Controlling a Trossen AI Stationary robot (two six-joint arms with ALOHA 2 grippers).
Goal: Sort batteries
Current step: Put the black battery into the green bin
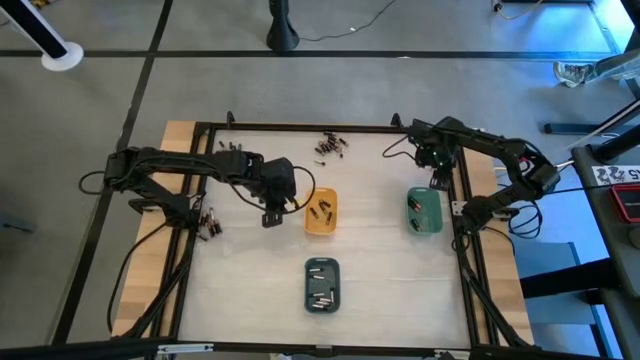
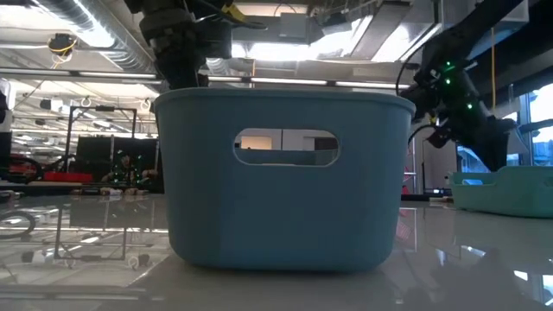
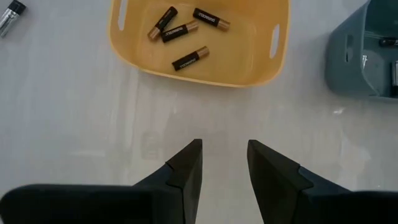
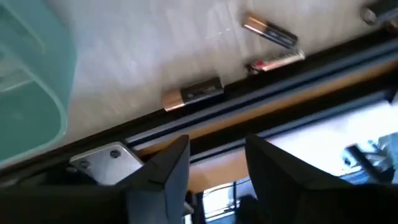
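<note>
Batteries (image 3: 186, 37) in the orange tray (image 3: 261, 71) carry unreadable white lettering.

A grey concrete floor (image 1: 420, 90) is spreading around the table, crossed by dark lines. A black stand base (image 1: 282, 38) is sitting on it beyond the table's far edge, with a thin cable (image 1: 350, 28) trailing away from it. A post with a round white base (image 1: 45, 38) is standing at the far left corner. In the low view, ceiling ducts (image 2: 86, 34) and bright strip lights (image 2: 285, 52) are running overhead, and cluttered workbenches (image 2: 78, 177) are standing in the dim room behind.
</note>
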